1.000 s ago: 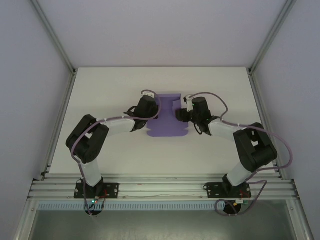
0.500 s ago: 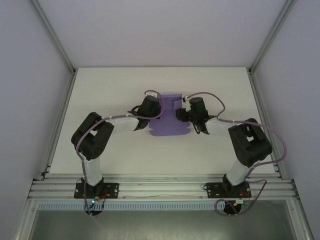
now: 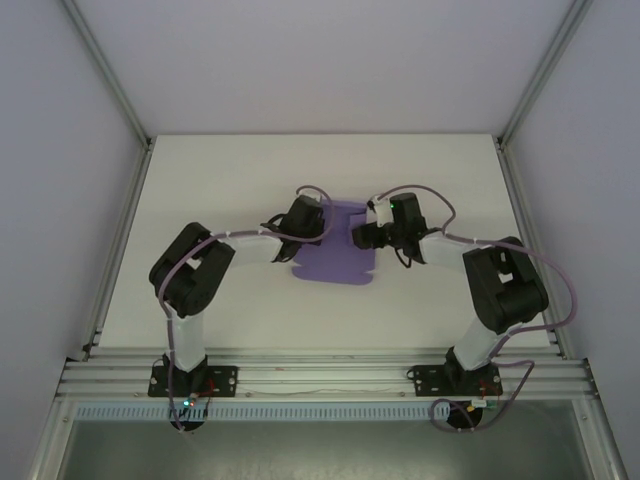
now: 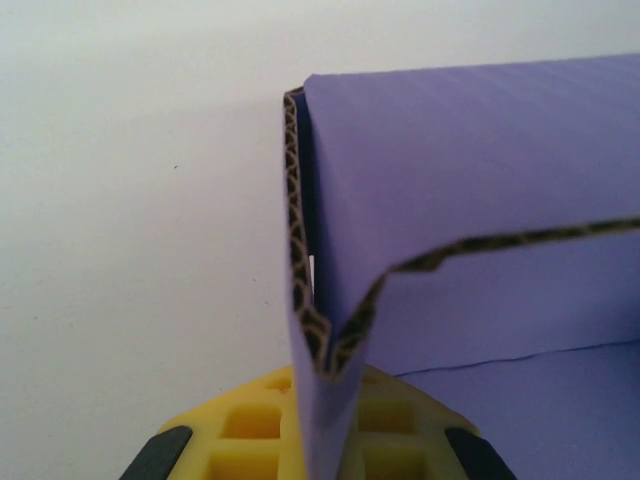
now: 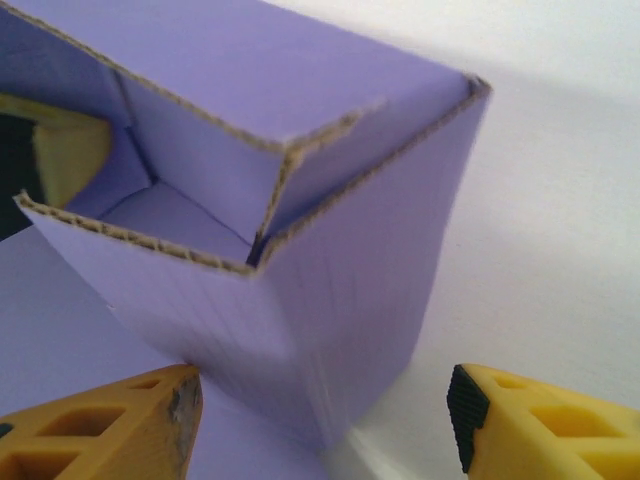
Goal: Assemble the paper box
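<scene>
The purple paper box lies mid-table, its far end folded up into walls and its near flaps flat. In the left wrist view two corrugated walls of the paper box meet at a corner, and my left gripper is shut on that doubled card. My left gripper sits at the box's far left. My right gripper is at the far right. Its yellow fingers stand open on either side of the box's raised corner, apart from the card.
The white table has free room all around the box. Aluminium frame rails run along the left and right edges, and a slotted rail crosses the near edge by the arm bases.
My right gripper has opened wider at the box's right corner. Both grippers have come down slightly, and the box has shifted a little toward me.
</scene>
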{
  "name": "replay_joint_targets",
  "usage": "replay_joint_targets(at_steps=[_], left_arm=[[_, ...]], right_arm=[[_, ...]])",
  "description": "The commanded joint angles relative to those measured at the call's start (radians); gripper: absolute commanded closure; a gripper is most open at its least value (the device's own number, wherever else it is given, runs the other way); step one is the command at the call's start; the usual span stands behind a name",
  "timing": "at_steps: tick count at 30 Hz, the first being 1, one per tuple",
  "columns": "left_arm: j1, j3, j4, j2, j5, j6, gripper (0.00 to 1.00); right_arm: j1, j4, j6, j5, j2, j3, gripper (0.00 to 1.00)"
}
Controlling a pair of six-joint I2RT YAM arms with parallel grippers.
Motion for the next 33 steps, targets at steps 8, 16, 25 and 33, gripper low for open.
replay_joint_targets(at_steps=[8, 16, 25, 33], left_arm=[[-0.021, 0.008, -0.059, 0.025, 0.017, 0.032, 1.00], [-0.021, 0.023, -0.064, 0.034, 0.013, 0.033, 1.00], [-0.021, 0.015, -0.063, 0.020, -0.002, 0.025, 1.00], [-0.022, -0.001, -0.078, -0.004, -0.060, -0.009, 1.00]], right_arm=[[-0.004, -0.035, 0.035, 0.101, 0.057, 0.101, 0.39], [0.066, -0.095, 0.143, 0.356, 0.128, 0.104, 0.44], [0.073, -0.053, 0.269, 0.509, 0.146, 0.128, 0.70], [0.092, -0.304, 0.549, 0.919, 0.170, 0.194, 0.80]])
